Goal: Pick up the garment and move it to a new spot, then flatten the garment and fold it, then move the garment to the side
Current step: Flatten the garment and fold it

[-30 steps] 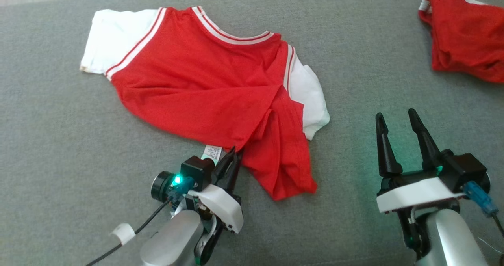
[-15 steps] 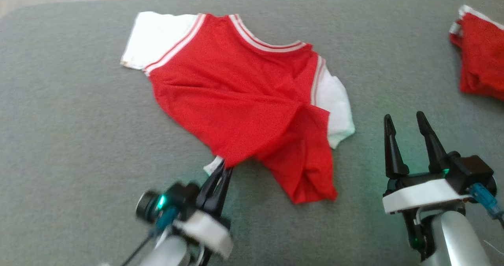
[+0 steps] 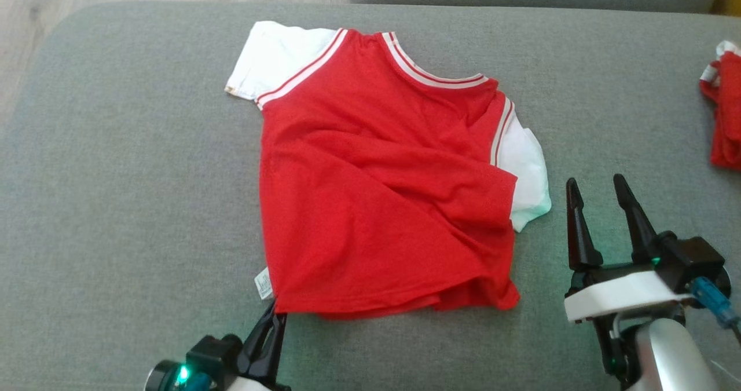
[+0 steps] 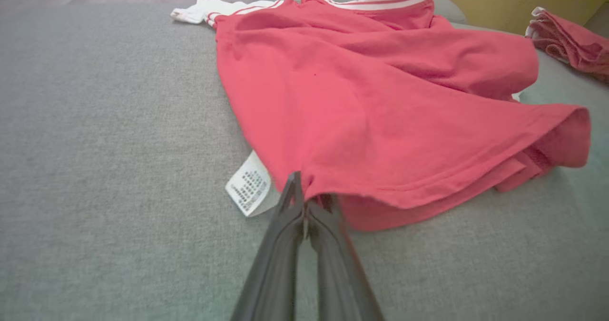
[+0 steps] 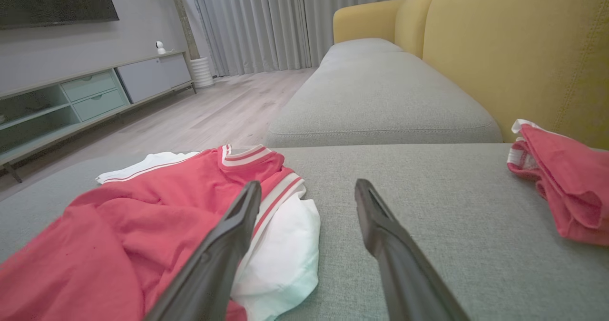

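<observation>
Now the left pincer, low in the frame, is pinched tight on the bottom corner of the red garment in the middle, likely to tug it flat on the grey couch. The right pincer waits at lower right, fingers apart, holding nothing.

Left hand is pinched tight on the garment hem; right hand points forward, spread wide.

Garment: red body, earlier bunched in a diagonal fold, now drawn out nearly flat. Hem corner pulled toward near edge of sofa seat by left gripper.
</observation>
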Tool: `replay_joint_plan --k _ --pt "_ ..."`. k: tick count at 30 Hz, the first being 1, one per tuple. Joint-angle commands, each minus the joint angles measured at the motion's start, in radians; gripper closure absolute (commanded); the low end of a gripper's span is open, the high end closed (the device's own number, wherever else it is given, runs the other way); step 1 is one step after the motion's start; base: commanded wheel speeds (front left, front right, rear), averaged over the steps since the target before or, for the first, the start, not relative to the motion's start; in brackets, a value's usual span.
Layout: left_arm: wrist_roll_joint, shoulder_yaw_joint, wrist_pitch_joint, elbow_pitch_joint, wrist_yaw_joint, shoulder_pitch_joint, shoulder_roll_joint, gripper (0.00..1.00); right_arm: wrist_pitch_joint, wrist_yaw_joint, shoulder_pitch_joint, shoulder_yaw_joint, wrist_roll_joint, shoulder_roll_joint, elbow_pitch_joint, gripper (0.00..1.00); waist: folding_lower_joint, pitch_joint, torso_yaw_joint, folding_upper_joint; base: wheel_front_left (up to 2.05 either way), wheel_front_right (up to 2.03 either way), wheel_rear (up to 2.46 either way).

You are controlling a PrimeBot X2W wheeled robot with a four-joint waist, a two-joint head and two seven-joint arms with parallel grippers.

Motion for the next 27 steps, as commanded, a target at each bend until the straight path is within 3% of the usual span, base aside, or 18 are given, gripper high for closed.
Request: replay_joint_plan --k 1,2,3,4,14,19,27 --pt "-0.003 0.034 -0.001 -0.039 0.008 -0.022 0.015 0.94 -0.001 0.007 -0.011 0.017 -0.011 -0.004 -0.028 0.00 0.0000 -0.004 0.003 0.0000 0.00 0.00 0.00" --pt "-0.005 0.033 -0.001 -0.042 0.009 -0.019 0.014 0.71 0.002 0.007 -0.011 0.016 -0.013 -0.004 -0.026 0.00 0.0000 -0.005 0.005 0.0000 0.00 0.00 0.00" --pt "-0.004 0.032 -0.004 -0.044 0.009 -0.020 0.012 0.26 0.004 0.007 -0.010 0.015 -0.015 -0.004 -0.022 0.00 0.0000 -0.008 0.007 0.0000 0.00 0.00 0.00" --pt "-0.005 0.034 -0.012 -0.045 0.009 -0.021 0.009 0.00 0.006 0.007 -0.010 0.014 -0.019 -0.004 -0.019 0.00 0.0000 -0.011 0.009 0.0000 0.00 0.00 0.00" --pt "-0.007 0.049 -0.052 -0.091 0.007 -0.046 0.001 0.00 0.017 0.007 0.009 0.005 -0.033 -0.004 0.002 0.00 0.0000 -0.057 0.025 0.0000 0.00 0.00 0.00" --pt "-0.003 0.068 -0.058 -0.148 0.026 -0.055 0.010 0.00 0.023 0.007 0.026 0.018 -0.034 -0.004 0.006 0.00 0.0000 -0.086 0.035 0.0000 0.00 0.00 0.00" --pt "-0.031 0.114 -0.091 -0.155 0.063 -0.058 -0.027 0.00 0.076 0.007 0.025 0.102 -0.066 -0.004 0.066 0.00 0.0000 -0.087 0.064 0.0000 0.00 0.00 0.00"
